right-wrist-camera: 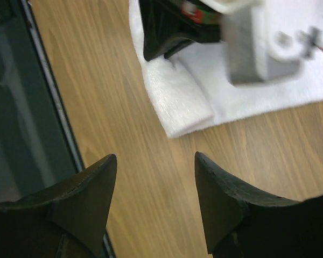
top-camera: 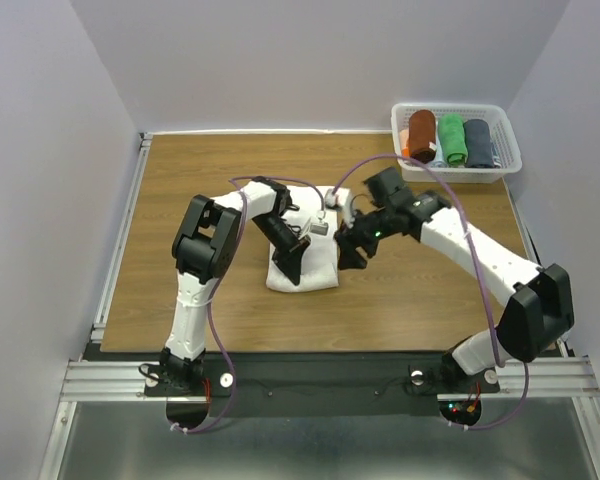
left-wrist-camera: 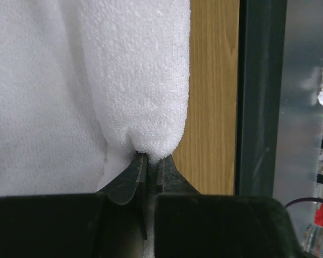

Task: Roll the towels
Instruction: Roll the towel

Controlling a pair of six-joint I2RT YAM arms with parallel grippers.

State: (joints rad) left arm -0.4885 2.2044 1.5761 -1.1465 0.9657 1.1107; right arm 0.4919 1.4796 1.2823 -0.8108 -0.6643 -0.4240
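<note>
The white towel [top-camera: 318,270] lies mid-table, its near edge turned up into a thick roll [left-wrist-camera: 140,80]. My left gripper [top-camera: 292,262] is shut on that rolled edge, the fingertips [left-wrist-camera: 151,158] pinching the cloth near the middle of the roll. My right gripper [top-camera: 352,252] hovers just right of the towel, open and holding nothing. In the right wrist view its gap [right-wrist-camera: 155,161] shows only bare wood, with the white towel's rolled corner [right-wrist-camera: 177,102] ahead of it. The dark blue-grey towel [top-camera: 477,142] sits rolled in the basket at the back right.
The white basket [top-camera: 511,158] at the back right corner also holds a rust-brown roll [top-camera: 421,135] and a green roll [top-camera: 451,138]. A dark rail [left-wrist-camera: 261,97] runs along the table's near edge, close to the roll. White walls enclose the table.
</note>
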